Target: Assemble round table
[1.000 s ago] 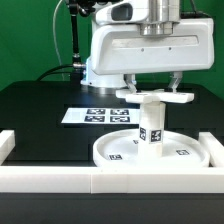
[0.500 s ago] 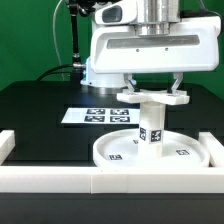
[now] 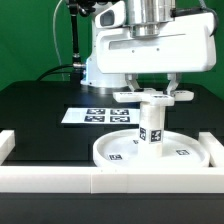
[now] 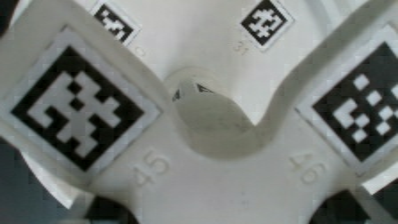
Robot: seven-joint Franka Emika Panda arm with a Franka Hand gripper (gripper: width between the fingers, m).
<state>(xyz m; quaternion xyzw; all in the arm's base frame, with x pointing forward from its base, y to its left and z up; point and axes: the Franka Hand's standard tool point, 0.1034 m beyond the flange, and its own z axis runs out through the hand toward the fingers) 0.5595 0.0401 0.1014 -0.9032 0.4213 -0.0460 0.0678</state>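
Note:
The wide round disc [image 3: 178, 153] lies flat on the black table, just behind the front rail. The short cylindrical post [image 3: 150, 127] stands upright at its centre, with tags facing the camera. On top of the post sits the cross-shaped piece [image 3: 152, 96], lying level. My gripper [image 3: 153, 91] reaches straight down over it, shut on the cross-shaped piece with a finger on either side. In the wrist view the cross-shaped piece [image 4: 214, 125] fills most of the picture, showing its tagged arms and smooth hub. Parts of the post and disc show past its arms there.
The marker board [image 3: 96, 115] lies flat on the table behind the disc, toward the exterior view's left. A long white border rail [image 3: 100, 181] runs along the front, with a raised end [image 3: 6, 143] at the left. A green backdrop stands behind.
The gripper and the cross-shaped piece have turned a good way on top of the post. Disc and post have stayed put.

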